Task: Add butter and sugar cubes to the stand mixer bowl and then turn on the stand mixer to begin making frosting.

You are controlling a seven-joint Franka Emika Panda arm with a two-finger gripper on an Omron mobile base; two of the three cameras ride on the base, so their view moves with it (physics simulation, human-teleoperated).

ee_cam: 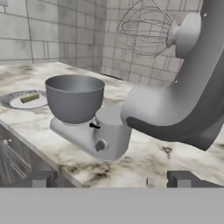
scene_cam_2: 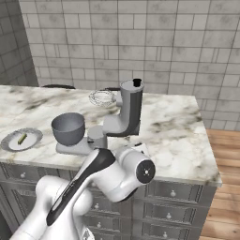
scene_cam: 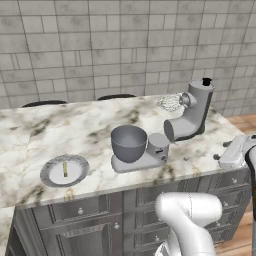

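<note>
Claw (ee_cam: 109,179) open and empty, low at the desk (scene_cam: 100,125) edge facing the stand mixer (ee_cam: 175,100). Butter (scene_cam: 65,169) lies on the plate (scene_cam: 50,176), left of the empty stand mixer bowl (scene_cam: 128,142). Step in hand: fetching butter; next, swing left and descend.

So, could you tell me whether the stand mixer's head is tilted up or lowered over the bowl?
Tilted up. The stand mixer head leans back, its wire whisk hanging in the air well clear of the stand mixer bowl.

Marble counter (scene_cam: 90,130) over grey drawers (scene_cam: 80,207); round grey plate (scene_cam: 52,175) near its left end; tiled wall (scene_cam: 100,45) behind
</note>
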